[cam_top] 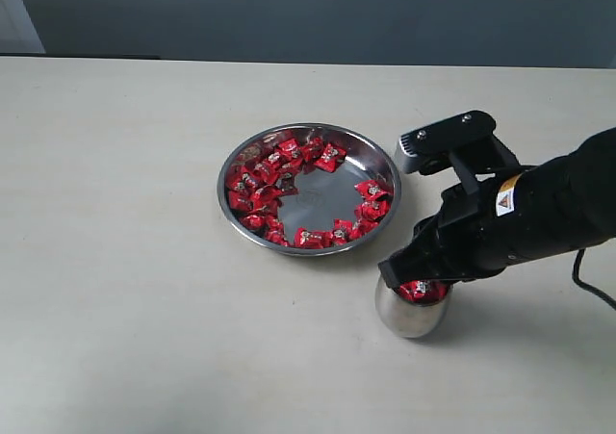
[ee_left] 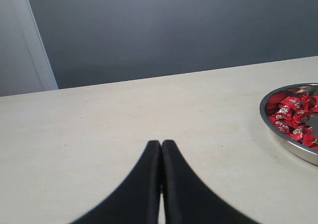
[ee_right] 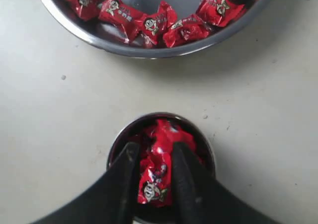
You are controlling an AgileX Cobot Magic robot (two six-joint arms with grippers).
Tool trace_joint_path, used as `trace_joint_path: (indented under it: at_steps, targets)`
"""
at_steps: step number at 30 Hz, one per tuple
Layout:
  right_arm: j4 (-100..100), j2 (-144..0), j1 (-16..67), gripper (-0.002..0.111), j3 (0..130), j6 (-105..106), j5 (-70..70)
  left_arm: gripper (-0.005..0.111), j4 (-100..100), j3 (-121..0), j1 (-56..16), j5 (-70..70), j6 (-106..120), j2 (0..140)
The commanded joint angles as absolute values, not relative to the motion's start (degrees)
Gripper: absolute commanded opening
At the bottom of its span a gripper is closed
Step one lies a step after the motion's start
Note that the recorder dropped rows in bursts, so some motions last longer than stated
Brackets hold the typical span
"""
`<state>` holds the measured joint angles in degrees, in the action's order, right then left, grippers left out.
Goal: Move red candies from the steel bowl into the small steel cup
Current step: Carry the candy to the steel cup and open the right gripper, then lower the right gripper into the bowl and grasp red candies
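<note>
The steel bowl (cam_top: 325,201) sits mid-table with several red candies (cam_top: 265,179) ringed round its floor. To its right and nearer the front stands the small steel cup (cam_top: 409,317), holding red candies at its mouth. My right gripper (cam_top: 416,278) hangs straight over the cup. In the right wrist view its fingers (ee_right: 130,157) dip just inside the cup's rim (ee_right: 115,147), part open, with one red candy (ee_right: 155,182) between them. The bowl's rim (ee_right: 99,40) lies just beyond. My left gripper (ee_left: 161,143) is shut and empty over bare table, away from the bowl (ee_left: 278,132).
Pale tabletop (cam_top: 125,261) surrounds the bowl and cup. A grey wall (cam_top: 318,11) runs behind the far table edge. The right arm's black body and a cable (cam_top: 589,285) lie to the right of the cup.
</note>
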<state>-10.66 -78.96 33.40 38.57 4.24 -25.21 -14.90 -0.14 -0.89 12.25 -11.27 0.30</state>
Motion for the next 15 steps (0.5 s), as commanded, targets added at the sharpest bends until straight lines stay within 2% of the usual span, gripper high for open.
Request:
trace_joint_path:
  at_steps: [1,7,15]
  targets:
    - [-10.0,-76.6,33.4,0.023,38.6,4.5,-25.1,0.0,-14.7,0.0,-1.3,11.9,-11.5,0.0]
    - [-9.4,-75.6,33.4,0.023,38.6,4.5,-22.4,0.0,-14.7,0.0,-1.3,11.9,-11.5,0.0]
    - [-9.4,-76.6,33.3,0.023,39.9,4.5,-6.0,0.0,-14.7,0.0,-1.3,11.9,-11.5,0.0]
